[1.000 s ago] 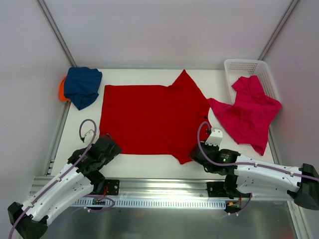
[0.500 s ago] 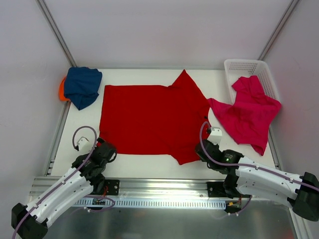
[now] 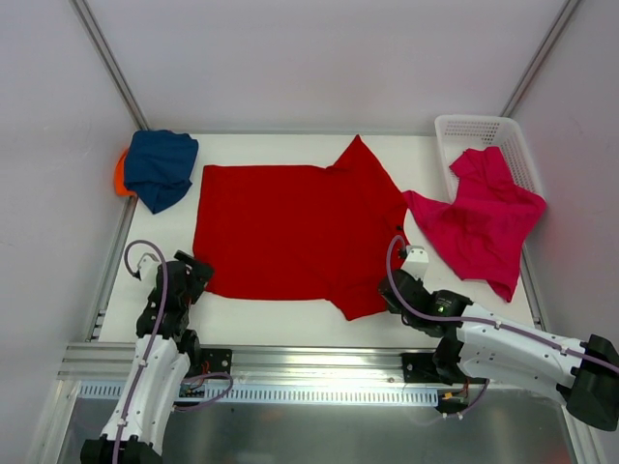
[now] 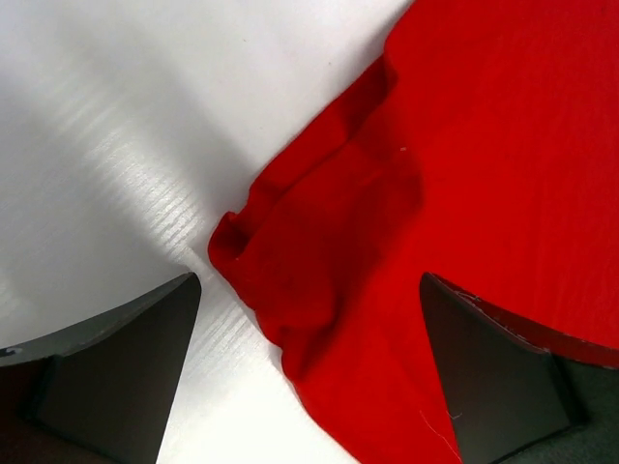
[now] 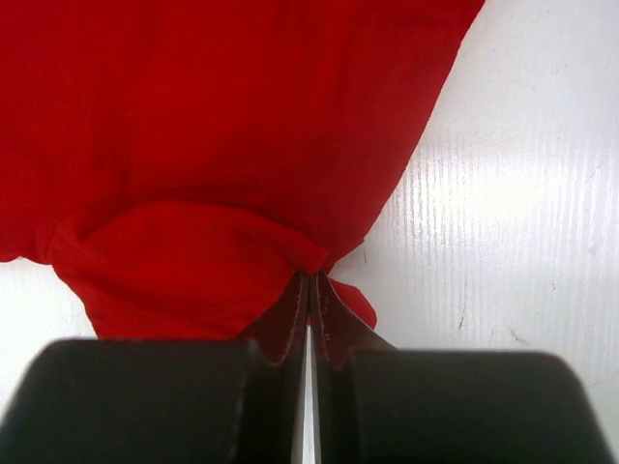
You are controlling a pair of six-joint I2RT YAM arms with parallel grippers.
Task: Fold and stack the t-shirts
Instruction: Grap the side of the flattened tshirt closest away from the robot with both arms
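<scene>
White table (image 3: 280,314) fills the middle, with pale walls all round. On it the red shirt (image 3: 290,227) lies spread flat, one sleeve poking up at the far side. The right gripper (image 5: 309,290) is pinched tight on the near right corner of the red shirt, and a little bump of cloth is bunched up in front of its tips. The left gripper (image 4: 309,329) has its fingers wide apart and holds nothing. The near left corner lies between them, curled over and crumpled. I cannot tell if it touches the table. The step in hand looks like grabbing the two near corners to make the first fold. Next, I think the left gripper needs to come down and close on that curled corner, so both arms can lift together and carry the near edge over to the far edge. At the far left, the blue shirt (image 3: 160,169) sits in a bundle on the orange shirt (image 3: 119,177), of which only an edge shows. On the right, the pink shirt (image 3: 479,222) hangs half out of the basket (image 3: 474,126).
</scene>
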